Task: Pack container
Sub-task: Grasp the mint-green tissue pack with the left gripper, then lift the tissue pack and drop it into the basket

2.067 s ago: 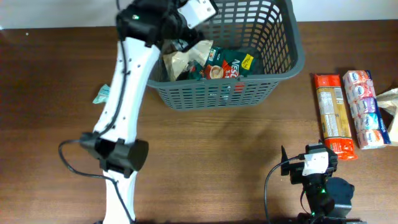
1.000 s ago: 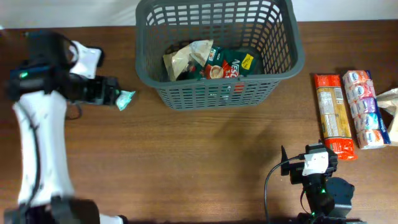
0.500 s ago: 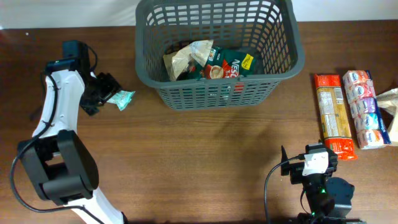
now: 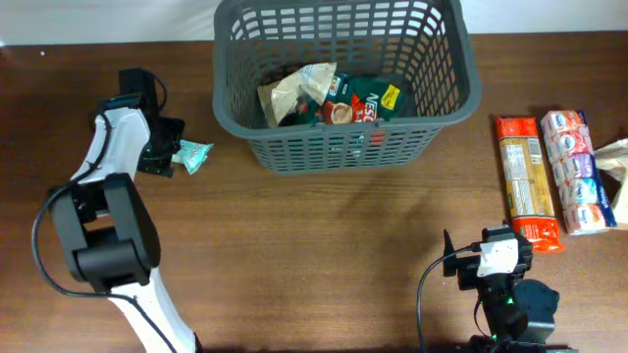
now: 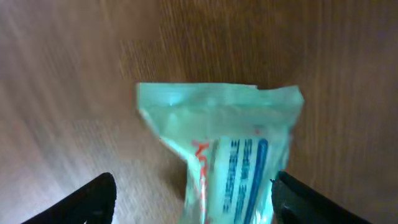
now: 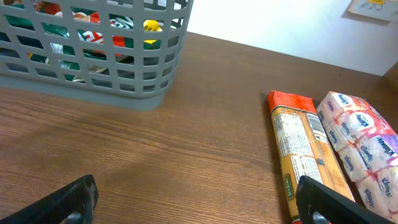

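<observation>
Starting to the left of the container: my left arm reaches over the brown wooden surface (image 4: 334,245), and the left pincer (image 4: 175,157) sits down low on a small mint-green packet (image 4: 194,154). On the left wrist camera the packet (image 5: 224,162) lies flat on the wood between the two dark fingers (image 5: 93,199). The jaws are spread and straddle it. The right finger is at the packet's edge and the left finger stands apart, so it is released, nothing clamped. The packet lies just beside the container's left wall, outside it.

The container (image 4: 446,98) stands upright at the far middle of the surface, a dark grey lattice basket. Inside, against its near wall, I see a crumpled beige packet (image 4: 294,90) and, touching it on the right, a green coffee packet (image 4: 358,103) with red lettering.

To the right of the container, well apart from it, a long packet with orange ends (image 4: 525,181) lies flat, with a white tissue pack (image 4: 577,172) right beside it. A beige bag (image 4: 618,167) peeks in at the frame's edge beyond that.

My right pincer (image 6: 196,205) is parked nearer me than the container. Its jaws are spread wide and it is empty, looking toward the basket and the long packet.
</observation>
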